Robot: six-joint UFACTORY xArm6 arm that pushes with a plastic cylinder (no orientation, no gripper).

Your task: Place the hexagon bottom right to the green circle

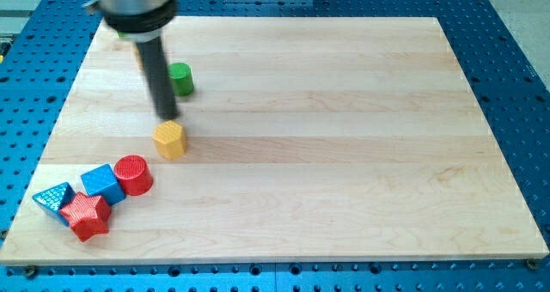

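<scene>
- blocks cluster at near left: blue triangle [53, 198], red star [86, 215], blue cube [102, 183], red cylinder [133, 174].
- our tip [168, 117], a bare rod with no jaws, sits just behind the yellow hexagon [170, 140].
- green circle [180, 79] lies farther back, right of the rod.

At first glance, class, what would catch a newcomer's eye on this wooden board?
The dark rod dominates the view's upper left, my tip sitting just above the yellow hexagonal block and below-left of the green round block. Next comes the cluster at the view's bottom left: a red round block, a blue cube, a red star block and a blue triangular block.
</scene>
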